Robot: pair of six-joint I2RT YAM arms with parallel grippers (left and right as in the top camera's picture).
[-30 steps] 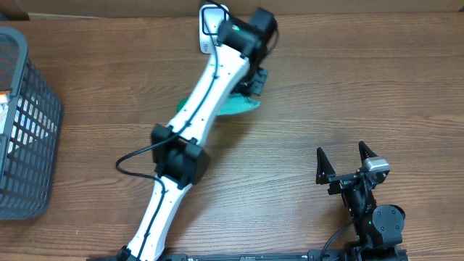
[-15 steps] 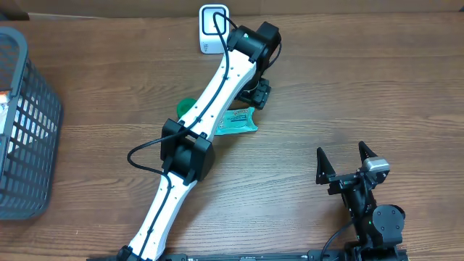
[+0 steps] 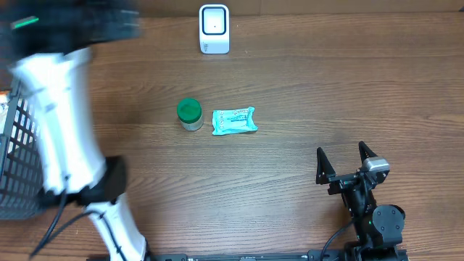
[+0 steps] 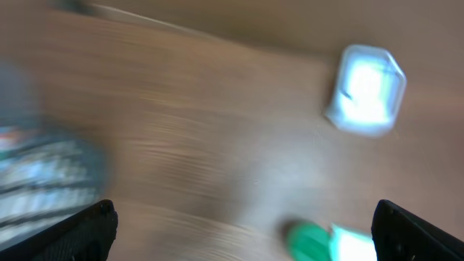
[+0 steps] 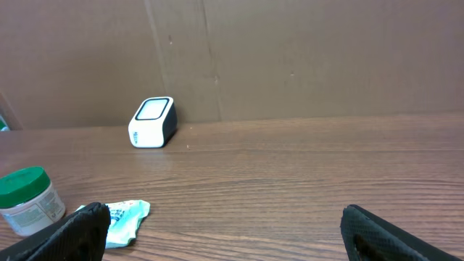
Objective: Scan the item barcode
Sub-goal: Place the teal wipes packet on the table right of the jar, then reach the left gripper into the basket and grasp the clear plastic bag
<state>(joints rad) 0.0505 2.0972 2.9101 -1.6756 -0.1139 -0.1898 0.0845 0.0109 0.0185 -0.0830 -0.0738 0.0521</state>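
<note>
Closest to the robot's base, the right gripper (image 3: pixel 341 150) sat high over the bench (image 3: pixel 326 80), on the right side. Its jaws were spread wide with nothing between them. From its own wrist camera the two fingertips (image 5: pixel 83 228) only poked in at the bottom corners.

The left arm (image 3: pixel 61 123) was one big smear over on the left side in the overhead shot, so I couldn't pick out its gripper there. The left wrist camera was blurry too, but it did show the left gripper (image 4: pixel 250 228) with its jaws far apart, one tip in each bottom corner, and nothing held. Under that arm a grey mesh basket (image 3: pixel 16 145) stuck out at the left edge of the bench.

Further out, around the middle of the bench, the teal packet (image 3: pixel 233 121) lay flat, not touched by either gripper. A small jar (image 3: pixel 190 114) with a green lid stood upright just to its left, close but with a sliver of wood showing between them. Both were well apart from the right gripper.

Farthest back, at the far edge of the bench, the white scanner (image 3: pixel 214 29) stood on its own, well beyond the packet.
</note>
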